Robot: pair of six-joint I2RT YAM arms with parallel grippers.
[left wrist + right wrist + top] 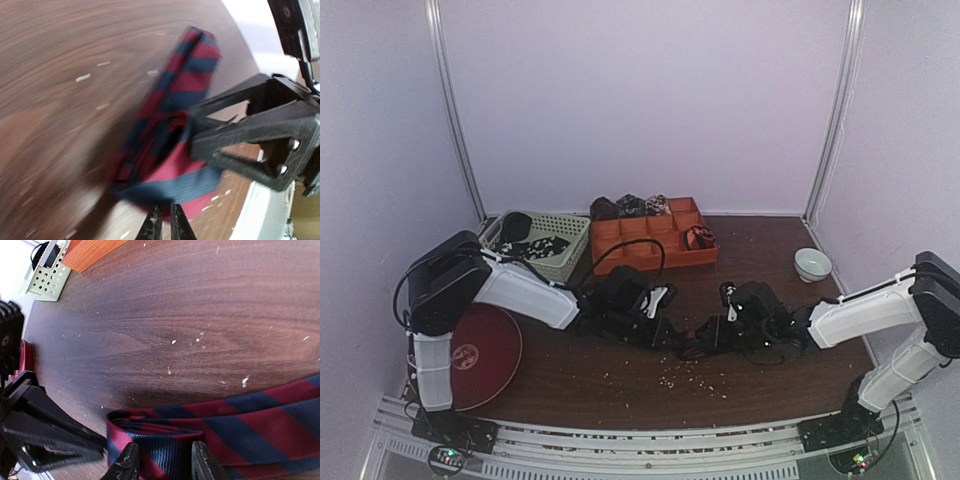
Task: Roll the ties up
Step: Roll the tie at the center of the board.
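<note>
A tie (260, 425) with red and dark blue stripes lies on the brown table, its near end folded over into a few flat layers. My right gripper (164, 461) straddles that folded end, with fabric touching both fingers. In the left wrist view the same tie (185, 85) runs away from me. My left gripper (162, 222) is pinched almost together on its near edge. From above, the left gripper (670, 336) and right gripper (706, 340) meet at mid-table and hide the tie. A red-and-black coiled tie (699, 238) sits in the tray. Dark coils (630, 206) fill most of its back row.
The orange compartmented tray (655, 255) stands at the back centre, with the pale green lattice basket (560, 262) holding dark ties to its left. A white bowl (812, 264) is at the right. A dark red disc (485, 355) lies front left. Pale crumbs (685, 375) dot the wood.
</note>
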